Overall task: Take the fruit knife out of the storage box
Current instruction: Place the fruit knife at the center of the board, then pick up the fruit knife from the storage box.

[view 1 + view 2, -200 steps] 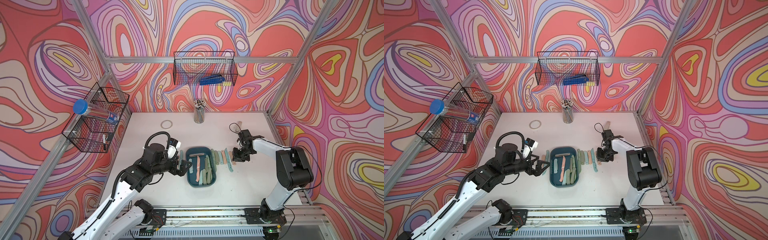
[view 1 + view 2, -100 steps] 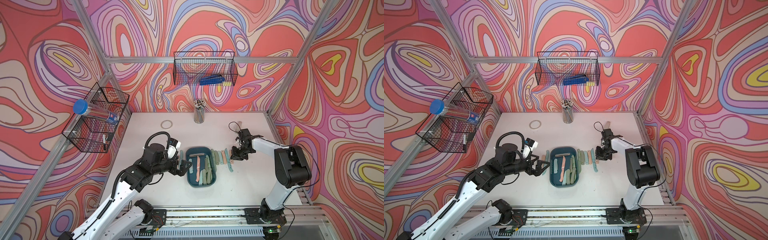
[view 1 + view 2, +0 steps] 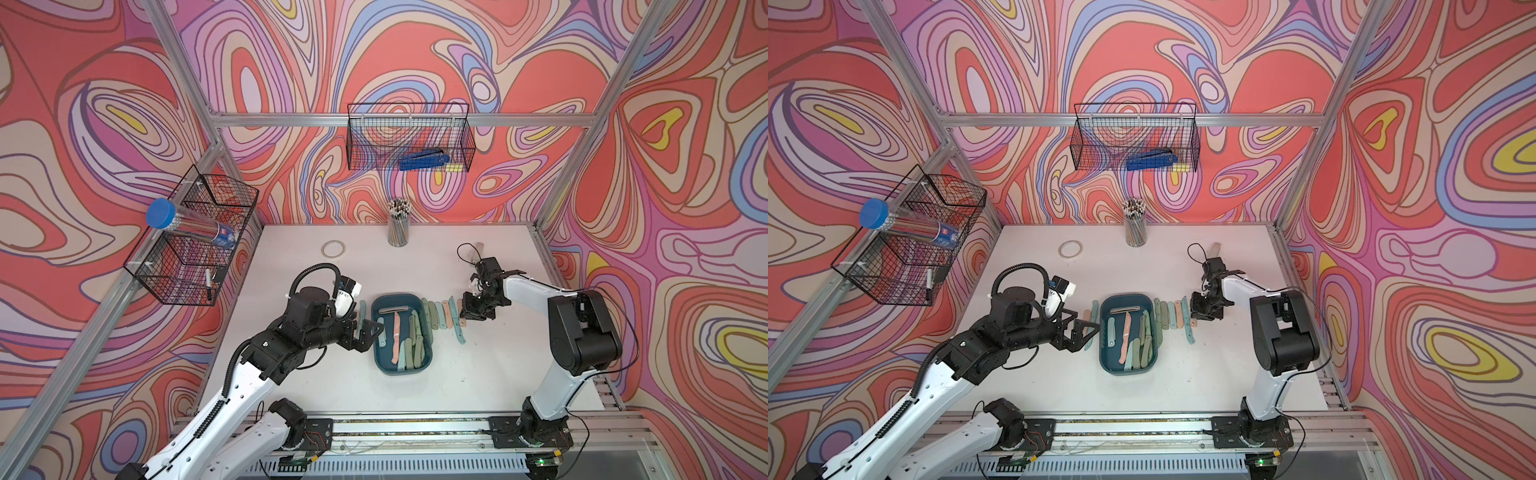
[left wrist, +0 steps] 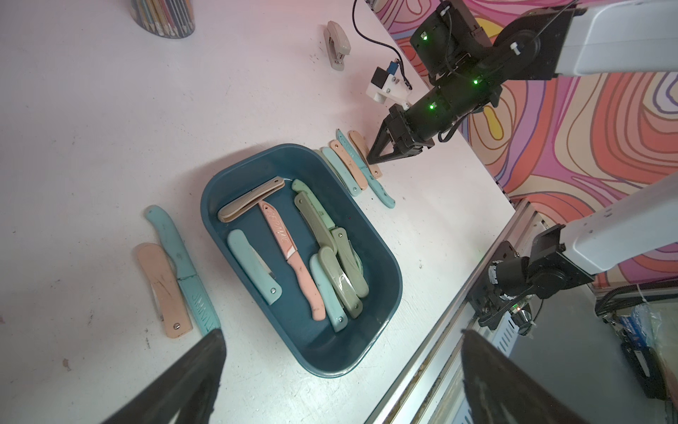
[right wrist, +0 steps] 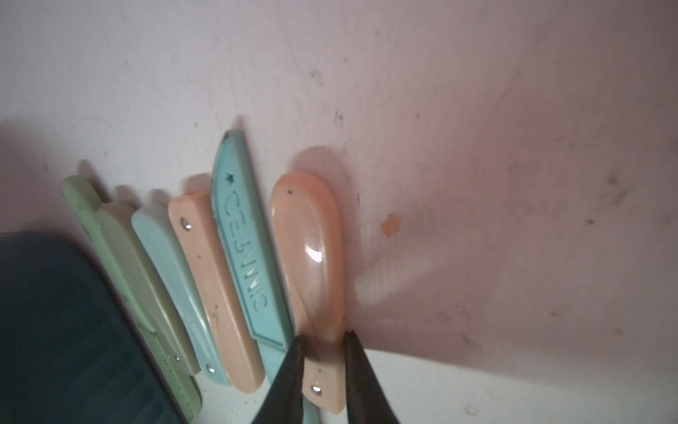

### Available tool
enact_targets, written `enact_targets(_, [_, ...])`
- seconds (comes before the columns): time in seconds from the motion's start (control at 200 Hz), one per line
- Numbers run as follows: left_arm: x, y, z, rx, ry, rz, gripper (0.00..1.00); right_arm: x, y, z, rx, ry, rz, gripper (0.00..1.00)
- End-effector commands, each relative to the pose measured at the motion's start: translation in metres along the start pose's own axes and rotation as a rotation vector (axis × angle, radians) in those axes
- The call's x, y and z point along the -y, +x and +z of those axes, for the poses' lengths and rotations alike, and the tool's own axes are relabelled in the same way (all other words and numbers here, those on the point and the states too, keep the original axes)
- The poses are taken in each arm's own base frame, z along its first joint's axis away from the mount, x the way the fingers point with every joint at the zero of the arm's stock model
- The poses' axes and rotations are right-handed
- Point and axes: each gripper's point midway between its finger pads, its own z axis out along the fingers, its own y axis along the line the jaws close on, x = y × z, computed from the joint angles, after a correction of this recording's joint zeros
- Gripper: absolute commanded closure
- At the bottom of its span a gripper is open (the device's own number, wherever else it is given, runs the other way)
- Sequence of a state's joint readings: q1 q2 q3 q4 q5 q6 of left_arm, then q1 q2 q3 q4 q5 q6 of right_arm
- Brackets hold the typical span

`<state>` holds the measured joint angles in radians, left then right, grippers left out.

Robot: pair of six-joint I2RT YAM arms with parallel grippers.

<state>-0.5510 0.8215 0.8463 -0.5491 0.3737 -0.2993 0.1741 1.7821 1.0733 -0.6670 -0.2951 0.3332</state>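
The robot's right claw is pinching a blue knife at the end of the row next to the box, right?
Not blue. The right gripper is pinching the peach knife at the end of the row next to the storage box; the blue knife lies just beside it. The right wrist view shows this.

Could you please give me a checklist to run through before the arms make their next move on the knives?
1. Left tool open and empty: ok.
2. Right tool free of the peach knife: not ok, closed on it.
3. Peach knife outside the box: ok.
4. Knives left in the box: ok, several.
5. Pink knife in the box uncovered: ok.
6. Left tool clear of the box wall: ok.
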Motion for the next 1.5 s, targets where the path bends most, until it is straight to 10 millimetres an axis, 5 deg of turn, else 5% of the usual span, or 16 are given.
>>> enact_targets(0.0, [0.002,-0.008,-0.004,0.024,-0.008,0.011,0.00,-0.005,-0.007,-0.019,0.062,0.007,-0.006,0.75])
enact_targets(0.3, [-0.004,-0.008,-0.003,0.017,-0.043,-0.001,0.00,-0.029,-0.015,-0.082,0.260,-0.080,0.007,0.67])
enact_targets(0.431, [-0.023,-0.010,-0.002,0.038,-0.154,-0.038,0.00,-0.028,-0.010,-0.102,0.317,-0.073,0.012,0.67])
enact_targets(0.616, [-0.043,0.006,0.030,-0.064,-0.253,-0.115,0.00,-0.021,0.003,-0.102,0.308,-0.056,0.017,0.66])
enact_targets(1.047, [-0.021,0.023,0.118,-0.195,-0.327,-0.050,0.00,-0.016,0.012,-0.113,0.314,-0.030,0.022,0.63])
enact_targets(1.272, [-0.018,0.036,0.152,-0.238,-0.351,-0.083,0.09,-0.005,0.015,-0.124,0.363,0.023,0.069,0.34])
enact_targets(1.497, [-0.029,0.045,0.171,-0.239,-0.402,-0.139,0.26,-0.015,0.016,-0.118,0.347,-0.041,0.063,0.29])
